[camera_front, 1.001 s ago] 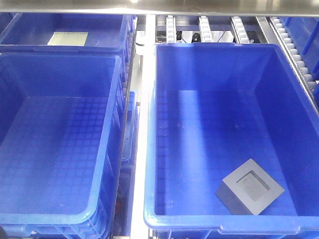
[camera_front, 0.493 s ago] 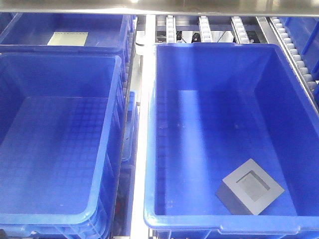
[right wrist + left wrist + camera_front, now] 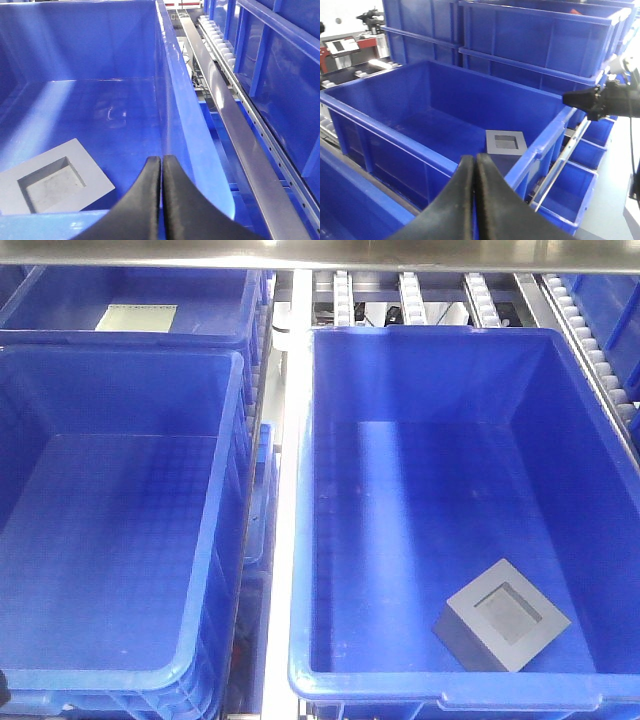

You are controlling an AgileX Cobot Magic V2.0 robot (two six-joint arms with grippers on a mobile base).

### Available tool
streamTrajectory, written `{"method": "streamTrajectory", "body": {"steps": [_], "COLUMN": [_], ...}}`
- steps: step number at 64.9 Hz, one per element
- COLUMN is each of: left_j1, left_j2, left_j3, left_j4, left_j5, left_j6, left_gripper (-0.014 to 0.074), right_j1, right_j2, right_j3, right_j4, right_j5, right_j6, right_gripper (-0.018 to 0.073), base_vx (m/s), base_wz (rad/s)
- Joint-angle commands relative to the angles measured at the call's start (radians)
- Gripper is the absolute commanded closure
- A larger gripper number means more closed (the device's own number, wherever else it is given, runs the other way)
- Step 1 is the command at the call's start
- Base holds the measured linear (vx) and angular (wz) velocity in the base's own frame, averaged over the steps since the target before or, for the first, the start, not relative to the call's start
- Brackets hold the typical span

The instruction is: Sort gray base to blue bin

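The blue bin (image 3: 400, 370) on my right holds the gray base (image 3: 500, 615), lying recess-up on the floor in its near right corner. My left gripper (image 3: 474, 165) and right gripper (image 3: 161, 167) are both clenched, empty, outside the rim.

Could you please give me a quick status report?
Both grippers, left and right, shut, empty. Gray base on blue bin floor. Nothing obstructing.
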Motion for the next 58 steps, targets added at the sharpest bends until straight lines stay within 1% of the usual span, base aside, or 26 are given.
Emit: {"method": "streamTrajectory", "body": {"steps": [1, 8, 13, 18, 21, 26, 31, 34, 36, 43, 48, 52, 58], "left_j1": [-0.005, -0.005, 0.001, 0.042, 0.081, 0.169, 0.282, 0.371, 0.418, 0.626, 0.747, 0.824, 0.908], "left_j2": [0.013, 0.012, 0.009, 0.001, -0.012, -0.043, -0.09, -0.128, -0.148, -0.229, -0.265, -0.278, -0.278], "left_j3": [-0.027, -0.027, -0.027, -0.027, -0.027, -0.027, -0.015, 0.006, 0.019, 0.086, 0.133, 0.166, 0.207], "left_j4": [0.022, 0.023, 0.023, 0.023, 0.022, 0.021, 0.021, 0.021, 0.021, 0.022, 0.021, 0.021, 0.013], "left_j5": [-0.085, -0.095, -0.099, -0.098, -0.1, -0.097, -0.103, -0.104, -0.106, -0.106, -0.108, -0.114, -0.118], "left_j6": [-0.035, -0.025, 0.022, 0.068, 0.069, 0.068, 0.068, 0.068, 0.068, 0.068, 0.068, 0.068, 0.067], "left_gripper": [0.0604, 0.0604, 0.0604, 0.0604, 0.0604, 0.0604, 0.0604, 0.0604, 0.0604, 0.0604, 0.0604, 0.0604, 0.0604], "right_j1": [0.0, 0.0, 0.0, 0.0, 0.0, 0.0, 0.0, 0.0, 0.0, 0.0, 0.0, 0.0, 0.0], "right_j2": [-0.002, -0.002, -0.002, -0.002, -0.002, -0.002, -0.002, -0.002, -0.002, -0.002, -0.002, -0.002, -0.002], "right_j3": [0.002, 0.002, 0.002, 0.002, 0.002, 0.002, 0.002, 0.002, 0.002, 0.002, 0.002, 0.002, 0.002], "right_j4": [-0.005, -0.005, -0.005, -0.005, -0.005, -0.005, -0.005, -0.005, -0.005, -0.005, -0.005, -0.005, -0.005], "right_j5": [-0.074, -0.074, -0.074, -0.074, -0.074, -0.074, -0.074, -0.074, -0.074, -0.074, -0.074, -0.074, -0.074], "right_j6": [-0.003, -0.003, -0.003, -0.003, -0.003, -0.003, -0.003, -0.003, -0.003, -0.003, -0.003, -0.003, -0.003], "right_gripper": [0.0564, 0.0564, 0.0564, 0.0564, 0.0564, 0.0564, 0.0564, 0.0564, 0.0564, 0.0564, 0.0564, 0.0564, 0.0564], "base_vx": [0.0, 0.0, 0.0, 0.0, 0.0, 0.0, 0.0, 0.0, 0.0, 0.0, 0.0, 0.0, 0.0], "base_wz": [0.0, 0.0, 0.0, 0.0, 0.0, 0.0, 0.0, 0.0, 0.0, 0.0, 0.0, 0.0, 0.0]}}
